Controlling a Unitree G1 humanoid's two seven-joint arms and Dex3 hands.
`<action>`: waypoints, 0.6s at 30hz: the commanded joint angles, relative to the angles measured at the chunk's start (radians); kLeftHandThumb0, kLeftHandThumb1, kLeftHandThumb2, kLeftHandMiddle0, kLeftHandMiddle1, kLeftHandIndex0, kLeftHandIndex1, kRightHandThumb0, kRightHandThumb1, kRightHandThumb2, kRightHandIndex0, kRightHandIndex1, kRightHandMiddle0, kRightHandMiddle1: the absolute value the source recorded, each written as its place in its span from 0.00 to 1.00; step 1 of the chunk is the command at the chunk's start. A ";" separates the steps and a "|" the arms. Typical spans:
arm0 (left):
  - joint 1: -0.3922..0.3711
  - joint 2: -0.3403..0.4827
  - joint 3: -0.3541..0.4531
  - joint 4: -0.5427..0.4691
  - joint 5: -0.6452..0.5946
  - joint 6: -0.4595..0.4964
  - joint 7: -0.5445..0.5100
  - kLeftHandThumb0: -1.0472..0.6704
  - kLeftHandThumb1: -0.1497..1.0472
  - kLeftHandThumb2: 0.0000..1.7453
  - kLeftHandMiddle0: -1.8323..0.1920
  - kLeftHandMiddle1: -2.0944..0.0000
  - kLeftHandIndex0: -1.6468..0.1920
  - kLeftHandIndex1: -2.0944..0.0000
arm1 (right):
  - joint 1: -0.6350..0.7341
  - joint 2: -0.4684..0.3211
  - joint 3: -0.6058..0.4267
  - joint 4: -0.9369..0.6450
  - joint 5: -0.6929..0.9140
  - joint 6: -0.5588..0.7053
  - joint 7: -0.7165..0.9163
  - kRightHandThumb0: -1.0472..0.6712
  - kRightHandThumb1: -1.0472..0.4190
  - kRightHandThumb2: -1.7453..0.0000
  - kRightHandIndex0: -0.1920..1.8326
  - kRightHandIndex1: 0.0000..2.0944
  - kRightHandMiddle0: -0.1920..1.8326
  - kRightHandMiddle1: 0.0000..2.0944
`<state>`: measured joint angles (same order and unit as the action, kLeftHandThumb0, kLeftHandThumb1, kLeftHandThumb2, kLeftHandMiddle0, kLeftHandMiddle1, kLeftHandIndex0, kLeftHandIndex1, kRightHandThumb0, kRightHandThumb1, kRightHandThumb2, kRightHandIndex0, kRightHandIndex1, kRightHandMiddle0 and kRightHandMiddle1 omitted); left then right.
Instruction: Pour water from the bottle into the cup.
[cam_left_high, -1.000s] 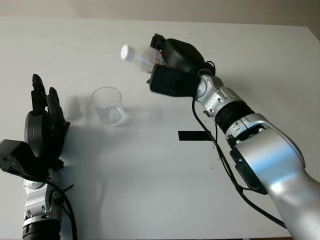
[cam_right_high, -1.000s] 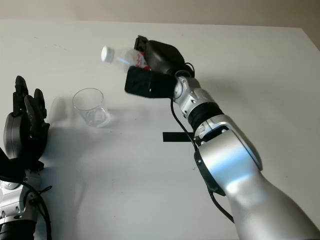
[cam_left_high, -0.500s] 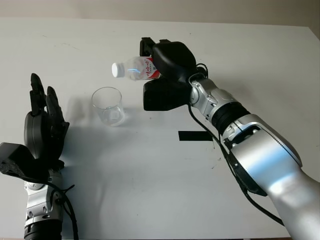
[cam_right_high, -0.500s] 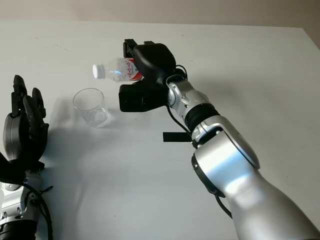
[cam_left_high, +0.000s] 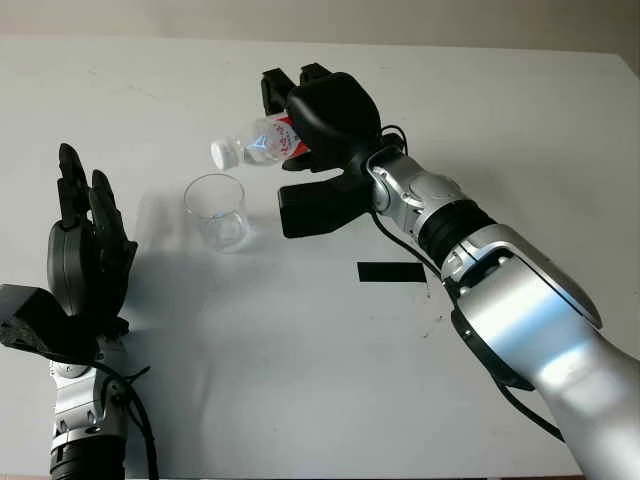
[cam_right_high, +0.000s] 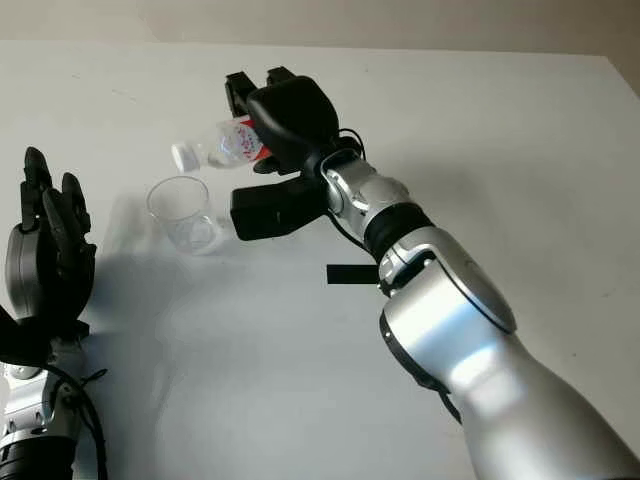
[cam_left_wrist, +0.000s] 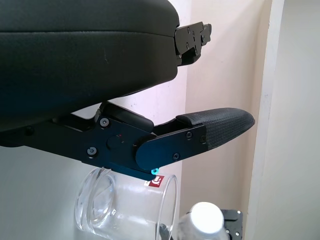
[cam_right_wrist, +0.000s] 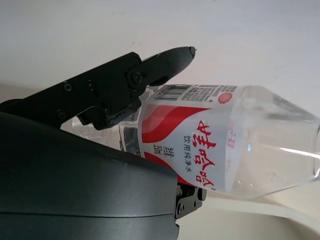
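- The right hand is closed around a clear plastic water bottle with a red-and-white label, held in the air over the middle of the table.
- The bottle is tipped so its white cap points left and slightly down, just above and beside the far-right rim of the cup; the cap appears to be on, so judging from that, no water can leave yet.
- The tilt looks meant to bring the bottle mouth over the cup's opening for the pour.
- The clear plastic cup stands upright on the table, left of the right hand, and looks empty or nearly so.
- The left hand is open and holds nothing, raised at the near left, well apart from the cup, likely parked out of the way.
- The white table carries a short strip of black tape near its middle; a beige wall runs along the far edge.
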<state>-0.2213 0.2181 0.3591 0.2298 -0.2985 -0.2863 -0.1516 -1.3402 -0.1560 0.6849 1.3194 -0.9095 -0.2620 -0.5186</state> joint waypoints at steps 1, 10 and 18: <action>0.021 -0.025 -0.007 0.024 0.003 -0.011 0.001 0.17 1.00 0.39 0.99 0.97 1.00 1.00 | -0.050 0.005 0.033 0.001 -0.035 0.023 -0.046 0.44 0.02 0.96 0.57 1.00 0.24 0.98; 0.020 -0.031 -0.012 0.023 0.007 -0.009 0.012 0.16 1.00 0.38 0.99 0.97 1.00 1.00 | -0.072 0.007 0.132 0.008 -0.139 0.088 -0.150 0.41 0.04 0.97 0.63 1.00 0.32 1.00; 0.014 -0.031 -0.010 0.036 0.003 -0.012 0.009 0.16 1.00 0.38 0.97 0.97 1.00 1.00 | -0.082 0.007 0.157 0.009 -0.152 0.089 -0.176 0.42 0.02 0.97 0.64 1.00 0.39 1.00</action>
<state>-0.2307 0.2111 0.3536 0.2368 -0.2927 -0.2888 -0.1418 -1.3904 -0.1528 0.8405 1.3272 -1.0573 -0.1815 -0.6818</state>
